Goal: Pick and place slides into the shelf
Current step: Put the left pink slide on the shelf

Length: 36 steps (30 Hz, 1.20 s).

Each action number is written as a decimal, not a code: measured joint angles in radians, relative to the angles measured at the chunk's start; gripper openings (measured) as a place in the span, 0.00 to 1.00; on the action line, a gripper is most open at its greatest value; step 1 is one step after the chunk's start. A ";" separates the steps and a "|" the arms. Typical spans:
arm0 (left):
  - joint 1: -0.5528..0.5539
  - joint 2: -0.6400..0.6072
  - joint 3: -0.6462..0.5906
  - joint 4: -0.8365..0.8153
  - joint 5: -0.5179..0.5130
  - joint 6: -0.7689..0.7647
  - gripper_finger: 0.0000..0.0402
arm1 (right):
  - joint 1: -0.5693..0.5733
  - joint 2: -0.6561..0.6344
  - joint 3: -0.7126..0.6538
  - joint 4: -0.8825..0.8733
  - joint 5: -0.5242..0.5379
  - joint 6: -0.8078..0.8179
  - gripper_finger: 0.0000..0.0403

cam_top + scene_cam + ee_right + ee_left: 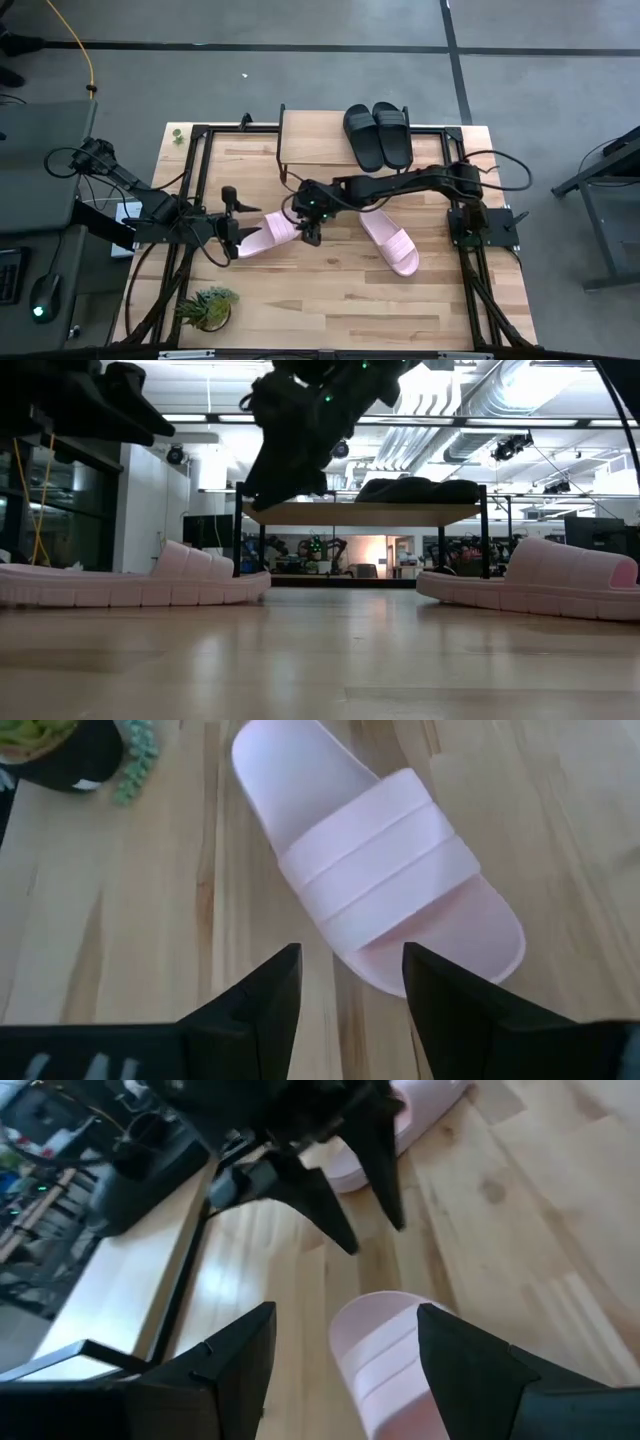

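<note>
Two black slides (378, 133) are seen side by side on the right half of the shelf (310, 140), which stands at the far edge of the bench (330, 290). Two pink slides are left on the bench in front of it: one (268, 233) left of centre, lying crosswise, and one (390, 240) right of centre, well apart from it.

The left pink slide is flanked by both grippers. The left gripper (236, 228) is raised above its outer end, jaws open with that end beyond the fingers, as shown in the left wrist view (385, 1370). The right gripper (312, 232) is held over its inner end, jaws open, with the strap (375, 870) just ahead in the right wrist view.

Only the high view gives the full layout, including a small potted plant (207, 306) at the near left corner. Only the low view shows heights: both pink slides (135, 582) (545, 580) are flat on the bench and the right gripper (290, 450) is raised above the surface. The black slides there (415, 490) are a dark lump on the shelf top (365, 513). The left gripper is cut off at the top left of the low view. In the left wrist view the far pink slide (400, 1130) is largely hidden behind the right arm's fingers (350, 1170).
</note>
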 joint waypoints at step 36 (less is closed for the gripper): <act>0.000 0.000 0.000 -0.002 -0.023 0.022 0.56 | -0.038 0.082 -0.315 0.635 -0.112 0.286 0.41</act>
